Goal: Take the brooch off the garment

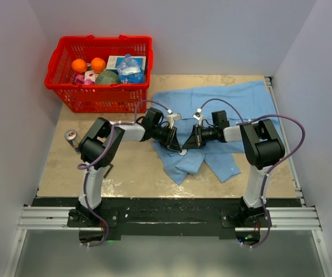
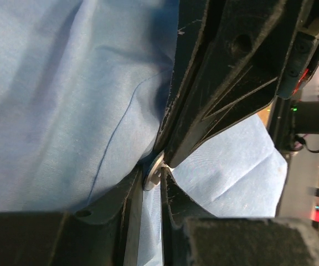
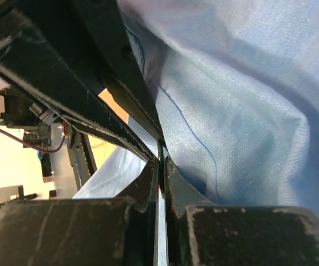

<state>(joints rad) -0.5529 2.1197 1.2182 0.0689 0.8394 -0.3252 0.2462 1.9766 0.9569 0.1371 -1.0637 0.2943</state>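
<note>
You were mid-grasp, detach not yet done. Left gripper (image 2: 155, 182) had its jaws narrowed around the brooch (image 2: 153, 173) (seen edge-on, silvery rim); couldn't tell whether they'd actually bitten. Right gripper (image 3: 159, 159) was pressed together, apparently pinching a fold of the garment (image 3: 248, 111) just beside it. Brooch sat on the garment's near part, between both tips. Next, I'd judge: firm up the left grip, anchor the cloth, pull apart slowly. Red basket (image 1: 100, 98) at the back wasn't involved.
</note>
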